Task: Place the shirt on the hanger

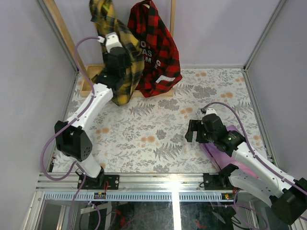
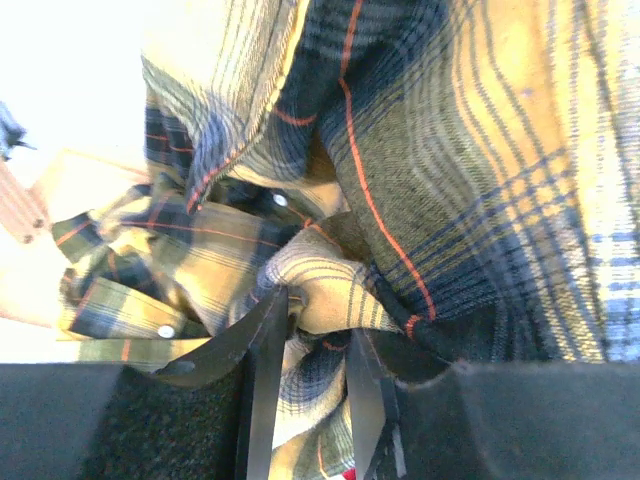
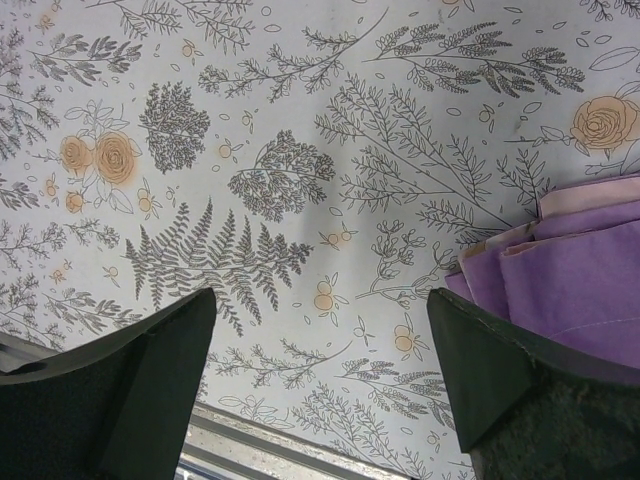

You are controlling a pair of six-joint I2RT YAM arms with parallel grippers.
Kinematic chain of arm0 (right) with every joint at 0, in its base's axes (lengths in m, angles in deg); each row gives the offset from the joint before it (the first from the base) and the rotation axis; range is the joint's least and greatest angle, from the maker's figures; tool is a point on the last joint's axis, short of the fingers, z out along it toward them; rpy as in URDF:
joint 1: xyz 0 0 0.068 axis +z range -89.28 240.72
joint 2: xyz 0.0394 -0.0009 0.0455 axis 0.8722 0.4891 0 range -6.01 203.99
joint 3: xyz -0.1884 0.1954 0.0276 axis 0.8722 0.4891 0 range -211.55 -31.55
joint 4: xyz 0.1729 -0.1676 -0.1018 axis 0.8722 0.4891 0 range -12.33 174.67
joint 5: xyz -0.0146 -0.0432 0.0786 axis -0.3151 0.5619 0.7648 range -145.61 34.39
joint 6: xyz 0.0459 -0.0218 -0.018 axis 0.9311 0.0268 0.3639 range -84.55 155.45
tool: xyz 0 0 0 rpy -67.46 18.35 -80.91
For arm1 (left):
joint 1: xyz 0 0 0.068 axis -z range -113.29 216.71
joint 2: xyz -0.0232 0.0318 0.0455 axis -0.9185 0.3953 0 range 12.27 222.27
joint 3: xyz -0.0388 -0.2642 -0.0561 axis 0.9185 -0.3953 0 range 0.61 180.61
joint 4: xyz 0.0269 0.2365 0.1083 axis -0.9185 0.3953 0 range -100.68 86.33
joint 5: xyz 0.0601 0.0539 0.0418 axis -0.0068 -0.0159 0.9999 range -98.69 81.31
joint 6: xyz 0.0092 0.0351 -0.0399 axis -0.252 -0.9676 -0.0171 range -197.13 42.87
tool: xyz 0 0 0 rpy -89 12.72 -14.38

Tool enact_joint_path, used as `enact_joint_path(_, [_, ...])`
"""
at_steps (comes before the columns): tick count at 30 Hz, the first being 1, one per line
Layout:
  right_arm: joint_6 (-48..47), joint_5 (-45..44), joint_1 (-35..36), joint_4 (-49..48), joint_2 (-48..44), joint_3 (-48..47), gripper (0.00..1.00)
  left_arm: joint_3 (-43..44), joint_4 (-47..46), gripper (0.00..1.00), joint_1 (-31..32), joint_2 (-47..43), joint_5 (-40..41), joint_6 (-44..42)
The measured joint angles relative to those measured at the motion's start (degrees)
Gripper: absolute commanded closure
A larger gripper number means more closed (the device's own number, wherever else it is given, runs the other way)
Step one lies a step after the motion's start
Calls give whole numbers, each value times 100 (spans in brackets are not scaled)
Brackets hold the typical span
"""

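- The left gripper (image 2: 312, 330) is pinching a bunched fold of the shirt (image 2: 470, 170), with plaid fabric squeezed between its two dark fingers (image 2: 262, 380)
- The shirt (image 1: 125, 81) is hanging from the top of the wooden rack (image 1: 61, 28) at the far left of the table (image 1: 144, 134), draping down to the rack's base
- It is touching a red-and-black plaid shirt (image 1: 156, 52) hanging just to its right
- The left arm is reaching far forward, its wrist pressing into the yellow plaid
- The right gripper (image 3: 318, 300) is hovering over the floral table at the near right, jaws standing wide apart and holding nothing
- A purple cloth (image 3: 580, 280) is lying on the table just beside the right gripper
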Motion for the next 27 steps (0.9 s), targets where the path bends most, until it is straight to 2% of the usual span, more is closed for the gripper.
enact_joint_path(1, [0, 2, 0, 0, 20, 9, 6, 0, 35, 72, -131, -39, -66, 33])
enact_joint_path(4, [2, 13, 0, -4, 52, 22, 6, 0, 155, 57, -608, -166, -345, 131])
enact_joint_path(6, [2, 26, 0, -22, 52, 44, 6, -33, 177, 45, -828, -249, -643, 153])
enact_joint_path(8, [9, 33, 0, -46, 52, 74, 6, -175, 149, 25, -955, -389, -979, 146])
enact_joint_path(10, [26, 42, 0, -48, 52, 107, 6, -413, 131, 14, -977, -588, -1375, 96])
enact_joint_path(12, [39, 46, 0, -48, 52, 122, 6, -621, 83, 8, -953, -745, -1670, 79])
enact_joint_path(15, [42, 44, 0, -44, 50, 146, 5, -979, 57, 2, -914, -994, -1976, 61])
enact_joint_path(19, [42, 44, 0, -48, 31, 181, 5, -1749, -9, 2, -905, -1521, -2087, 76])
enact_joint_path(27, [42, 52, 0, -90, 31, 264, 5, -3630, -138, 3, -905, -2874, -1543, 929])
